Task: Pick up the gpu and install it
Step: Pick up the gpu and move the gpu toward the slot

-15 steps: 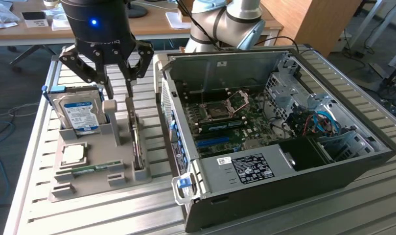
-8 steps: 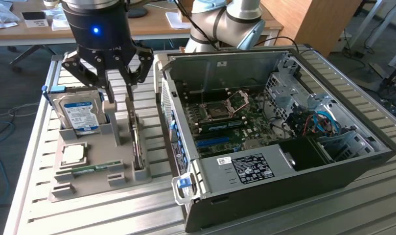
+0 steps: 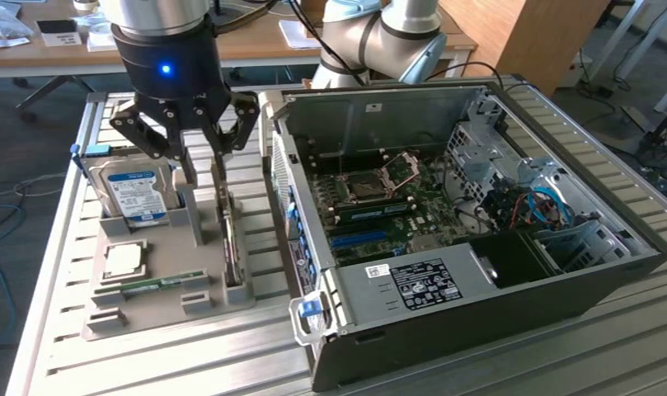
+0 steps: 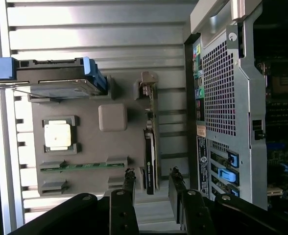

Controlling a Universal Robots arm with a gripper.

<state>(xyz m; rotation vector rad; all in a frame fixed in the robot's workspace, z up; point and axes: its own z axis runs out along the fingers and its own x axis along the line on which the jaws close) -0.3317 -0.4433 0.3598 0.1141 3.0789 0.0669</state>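
Reading the exterior view as a clock dial, the grey holder tray (image 3: 152, 312) lies at 9 o'clock on the slatted table (image 3: 146, 367). The open computer case (image 3: 509, 305) fills the dial from the centre out to 3 o'clock.

The gpu (image 3: 233, 241) stands on its long edge in 2 slotted posts, on the side of the tray nearest the case. That probably leaves its top edge free for a pinch from above. The other parts sit in their own recesses, likely so each keeps a known position:
- The hard drive (image 3: 135, 194) stands upright at about 10 o'clock of the tray.
- The processor (image 3: 124, 260) lies flat near the tray's left edge.
- The memory stick (image 3: 157, 286) lies in a groove towards 7 o'clock.

The case lies on its side with its motherboard (image 3: 388, 206) facing up, which I judge lets a card go in from overhead.

The arm's last link hangs vertical at 11 o'clock of the dial, tool pointing straight down, with a blue light on its collar. The gripper (image 3: 201, 177) is low over the far end of the card. In the wrist view the gripper (image 4: 151, 176) is part open and holds nothing. Its 2 fingers (image 4: 129, 178) stand either side of the edge-on gpu (image 4: 150, 147), with a gap on each side. The card is not yet lifted.
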